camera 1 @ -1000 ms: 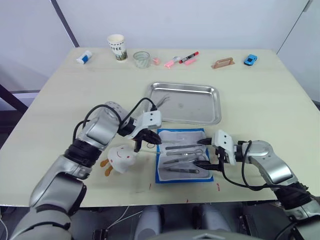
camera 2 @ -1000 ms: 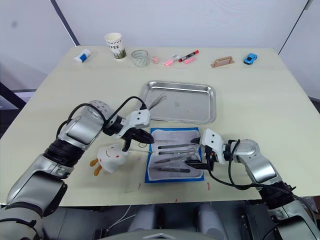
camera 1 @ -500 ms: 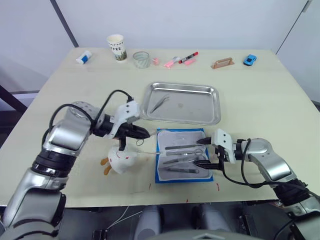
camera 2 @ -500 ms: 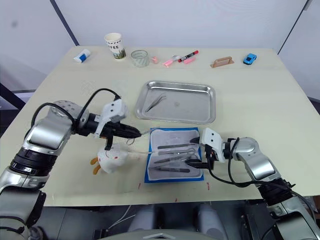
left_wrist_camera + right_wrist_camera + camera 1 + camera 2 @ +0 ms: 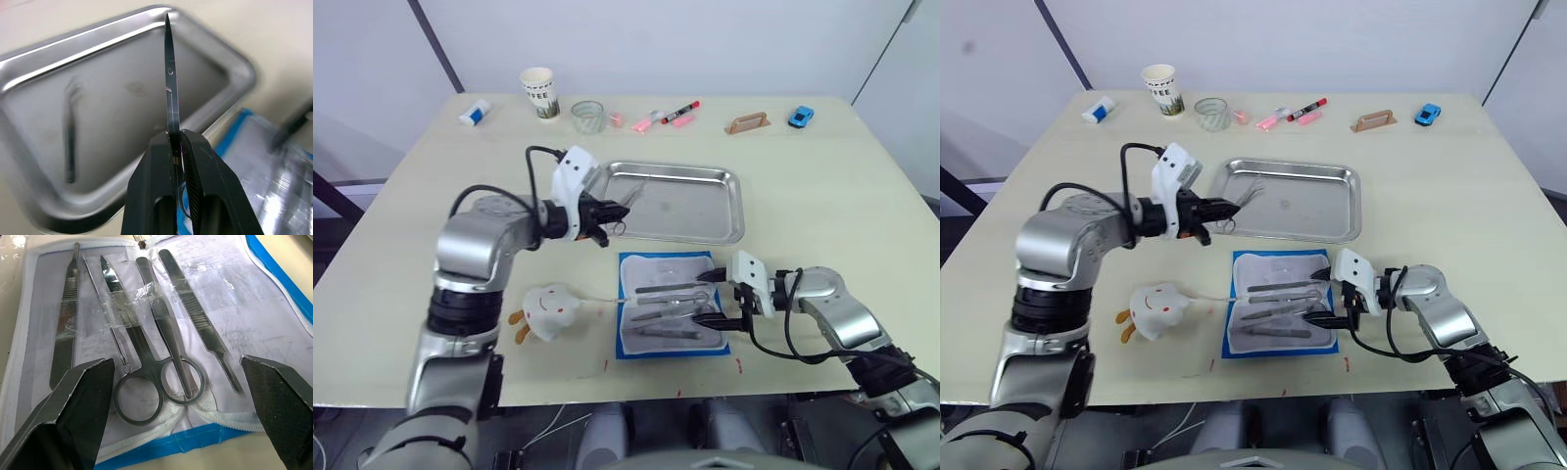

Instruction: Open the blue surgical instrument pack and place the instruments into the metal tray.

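The blue surgical instrument pack lies open near the table's front edge, its pale lining up. Several silvery instruments rest on the lining: ring-handled scissors, forceps and thin handles. My right gripper hovers open at the pack's right edge, fingers spread wide above the tools. My left gripper is shut on a pair of scissors at the near-left corner of the metal tray, the blade pointing over the tray. One pair of tweezers lies inside the tray.
A white toy figure sits just left of the pack. Along the far edge stand a paper cup, a glass, pink and red markers, a brown block and a blue toy car.
My left gripper has moved from the pack's left edge away and up to the tray's near-left corner, carrying the scissors. The right gripper has stayed put.
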Robot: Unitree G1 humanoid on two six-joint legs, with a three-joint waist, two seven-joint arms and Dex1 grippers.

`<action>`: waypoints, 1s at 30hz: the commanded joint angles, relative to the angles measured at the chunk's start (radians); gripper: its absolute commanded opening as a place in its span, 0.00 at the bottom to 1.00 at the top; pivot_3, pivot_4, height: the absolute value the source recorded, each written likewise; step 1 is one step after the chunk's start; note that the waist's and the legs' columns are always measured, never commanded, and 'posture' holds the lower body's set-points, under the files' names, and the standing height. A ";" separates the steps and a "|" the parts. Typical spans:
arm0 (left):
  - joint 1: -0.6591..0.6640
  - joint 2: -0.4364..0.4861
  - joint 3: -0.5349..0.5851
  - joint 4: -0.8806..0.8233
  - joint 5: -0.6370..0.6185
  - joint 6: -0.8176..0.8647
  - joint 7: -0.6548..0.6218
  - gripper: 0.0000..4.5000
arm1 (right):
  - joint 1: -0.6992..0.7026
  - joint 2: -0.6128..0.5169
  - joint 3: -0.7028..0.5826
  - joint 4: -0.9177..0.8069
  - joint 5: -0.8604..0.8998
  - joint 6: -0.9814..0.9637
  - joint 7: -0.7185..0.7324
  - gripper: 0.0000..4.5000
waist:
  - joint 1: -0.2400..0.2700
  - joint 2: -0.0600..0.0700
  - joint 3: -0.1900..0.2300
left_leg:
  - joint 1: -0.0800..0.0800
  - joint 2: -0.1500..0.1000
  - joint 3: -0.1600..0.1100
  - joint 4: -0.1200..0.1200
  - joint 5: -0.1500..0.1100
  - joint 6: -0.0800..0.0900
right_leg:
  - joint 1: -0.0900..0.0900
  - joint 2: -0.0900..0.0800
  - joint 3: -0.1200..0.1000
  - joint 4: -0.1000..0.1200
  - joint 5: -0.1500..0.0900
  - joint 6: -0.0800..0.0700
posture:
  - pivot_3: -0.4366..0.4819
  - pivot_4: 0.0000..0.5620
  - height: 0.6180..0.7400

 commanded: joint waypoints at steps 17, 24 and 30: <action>-0.211 -0.252 -0.072 0.499 0.158 -0.165 0.321 0.01 | 0.050 -0.025 0.040 0.043 -0.047 0.041 0.007 1.00 | -0.001 0.000 0.000 | 0.000 -0.001 0.000 0.000 0.001 -0.002 | 0.000 0.000 0.000 0.000 0.000 0.000 | 0.48 0.27 1.00; -0.242 -0.286 -0.053 0.584 0.169 -0.186 0.368 0.01 | 0.054 -0.026 0.037 0.033 -0.045 0.049 0.002 1.00 | 0.000 0.000 0.000 | -0.001 -0.001 0.000 0.000 0.001 -0.002 | 0.000 0.000 0.000 0.000 0.000 0.000 | 0.48 0.27 1.00; -0.252 -0.282 -0.051 0.615 0.180 -0.178 0.389 0.01 | 0.050 -0.019 0.038 0.038 -0.045 0.048 -0.004 1.00 | 0.000 0.000 0.000 | 0.000 -0.002 0.000 0.000 0.001 -0.002 | 0.000 -0.001 0.000 0.000 0.000 0.000 | 0.48 0.27 1.00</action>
